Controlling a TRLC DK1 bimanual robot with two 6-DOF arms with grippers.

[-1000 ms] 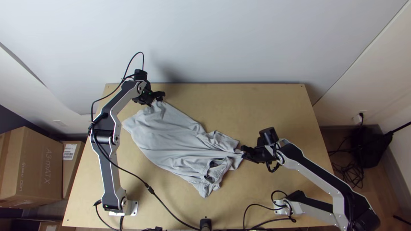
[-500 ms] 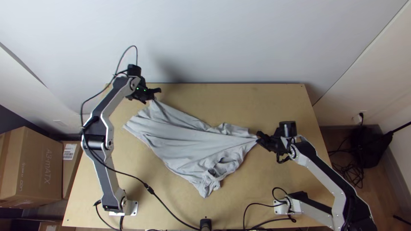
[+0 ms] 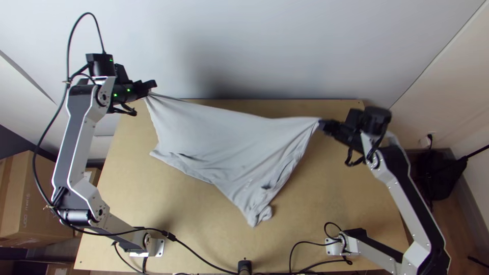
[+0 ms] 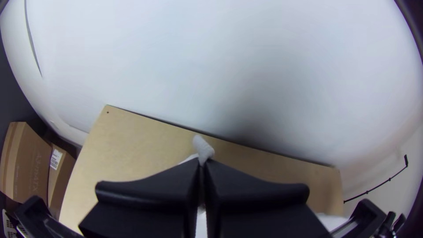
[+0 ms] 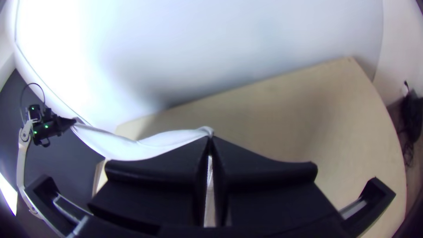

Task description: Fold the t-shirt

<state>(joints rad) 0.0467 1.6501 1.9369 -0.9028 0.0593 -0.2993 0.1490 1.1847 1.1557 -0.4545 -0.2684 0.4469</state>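
Two ends of the t-shirt (image 3: 224, 137) are being pinched, by the left gripper (image 3: 151, 87) at upper left and the right gripper (image 3: 323, 124) right of centre

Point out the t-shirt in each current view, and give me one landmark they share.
Top view: the light grey t-shirt spans from the left gripper to the right gripper, draping toward the near side.
Left wrist view: a bunched tip pokes out between the closed fingertips.
Right wrist view: its upper edge runs from the closed fingertips to the left gripper.
Shared landmark: the wooden table's far edge.
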